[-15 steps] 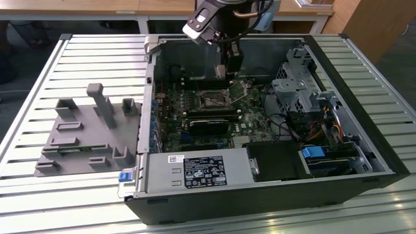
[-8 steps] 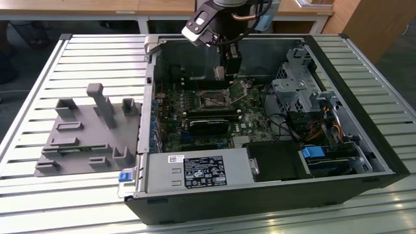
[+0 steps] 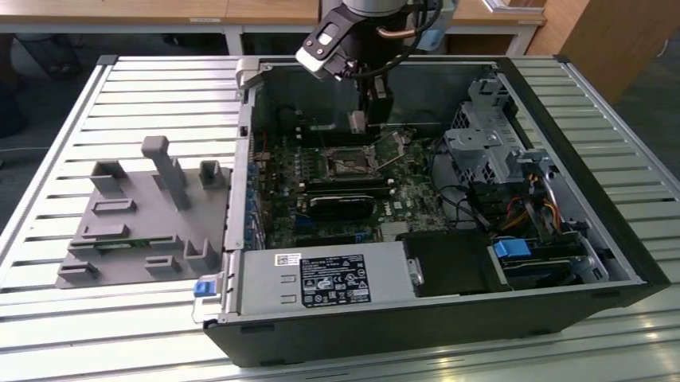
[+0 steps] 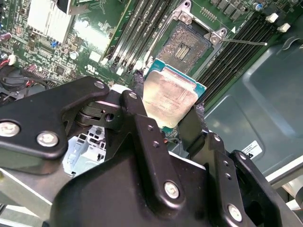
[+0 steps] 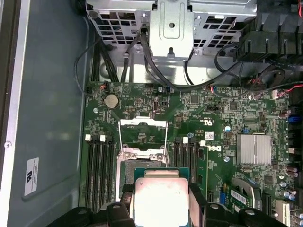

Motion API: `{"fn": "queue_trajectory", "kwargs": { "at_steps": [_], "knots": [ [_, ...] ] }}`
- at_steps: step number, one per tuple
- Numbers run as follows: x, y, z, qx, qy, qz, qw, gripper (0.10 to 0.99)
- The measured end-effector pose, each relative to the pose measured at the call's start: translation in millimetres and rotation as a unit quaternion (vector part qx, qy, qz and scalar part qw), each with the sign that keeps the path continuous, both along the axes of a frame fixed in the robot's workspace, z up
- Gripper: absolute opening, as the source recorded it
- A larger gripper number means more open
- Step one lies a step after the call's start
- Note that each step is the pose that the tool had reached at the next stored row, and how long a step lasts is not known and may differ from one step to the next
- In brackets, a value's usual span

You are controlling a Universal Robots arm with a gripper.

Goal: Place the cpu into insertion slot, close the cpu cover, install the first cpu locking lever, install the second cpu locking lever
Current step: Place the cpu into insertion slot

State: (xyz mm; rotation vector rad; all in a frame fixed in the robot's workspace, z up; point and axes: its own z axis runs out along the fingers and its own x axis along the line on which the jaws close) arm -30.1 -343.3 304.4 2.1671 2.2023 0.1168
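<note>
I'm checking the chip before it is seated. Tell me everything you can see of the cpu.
The cpu is a small flat square, with a pale silver-beige metal top on a teal-green base rim. The gripper is shut on it, black fingers pressing two opposite edges. It hangs above the green board, close to the uncovered insertion slot, not in it. Nothing else touches it.

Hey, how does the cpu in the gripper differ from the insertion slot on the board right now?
The cpu has a pale metal top; the insertion slot has a dark centre. The cpu is clamped in the gripper, in the air; the insertion slot sits in the green board, empty and uncovered. Both are square, with similar footprints.
</note>
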Motion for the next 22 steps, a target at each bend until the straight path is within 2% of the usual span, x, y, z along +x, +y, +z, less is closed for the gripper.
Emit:
{"fn": "queue_trajectory", "kwargs": {
  "at_steps": [22],
  "knots": [
    [-1.9, 1.7, -15.0, -0.0003, 0.0000, -0.009, 1.0000, 0.541]
  ]
}}
